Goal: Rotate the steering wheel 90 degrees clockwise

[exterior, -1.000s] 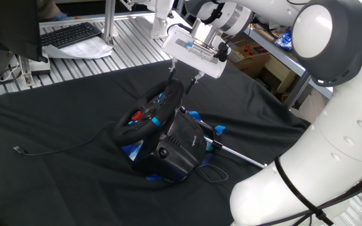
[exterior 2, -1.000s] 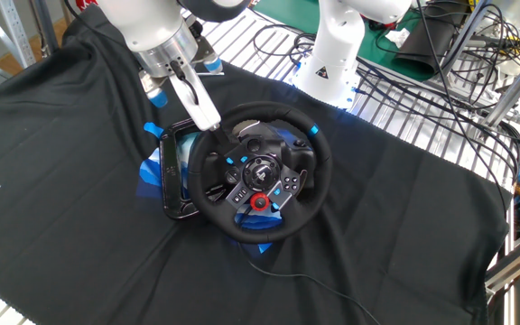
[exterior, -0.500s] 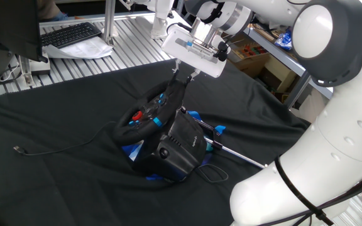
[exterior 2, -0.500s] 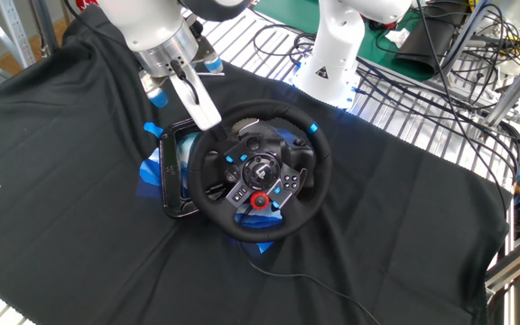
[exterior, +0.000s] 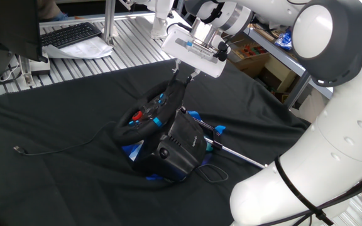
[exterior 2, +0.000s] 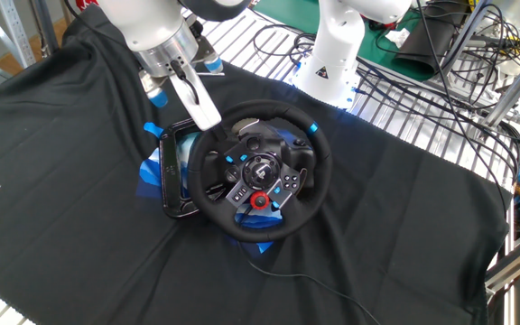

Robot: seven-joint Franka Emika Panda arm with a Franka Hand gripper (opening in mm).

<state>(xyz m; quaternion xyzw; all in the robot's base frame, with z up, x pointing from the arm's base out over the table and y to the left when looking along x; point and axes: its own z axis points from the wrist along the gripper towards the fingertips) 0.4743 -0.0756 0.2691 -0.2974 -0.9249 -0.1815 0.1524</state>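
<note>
Nearest the camera in one fixed view, the arm's (exterior: 332, 125) big white body fills the right side. A thin black cable (exterior: 61, 145) trails across the black cloth (exterior: 55, 182) toward the left edge of the tabletop.

Middle of the cloth: the steering wheel (exterior: 148, 113) stands tilted on its boxy black base (exterior: 180, 147), hub turned toward the left edge in this view. Red and blue buttons show on the hub. Blue tape pieces (exterior: 132, 150) lie under the base, and a metal rod (exterior: 237, 154) runs out from it to the right.

In the other fixed view the wheel (exterior 2: 258, 171) is seen face on, red button low on the hub, blue stripe (exterior 2: 314, 131) at the upper right of the rim.

The gripper (exterior: 182, 76) comes down from above onto the top of the rim; in the other fixed view (exterior 2: 208, 122) its fingers (exterior 2: 197, 99) meet the rim at upper left. Fingers sit narrow at the rim and look clamped on it, though the contact itself is partly hidden.

Farther back: slatted metal tabletop, a keyboard (exterior: 71, 34) with papers (exterior: 80, 50) by the far left corner. In the other fixed view, a white robot pedestal (exterior 2: 337, 54) and tangled cables (exterior 2: 441, 54) lie beyond the cloth.
</note>
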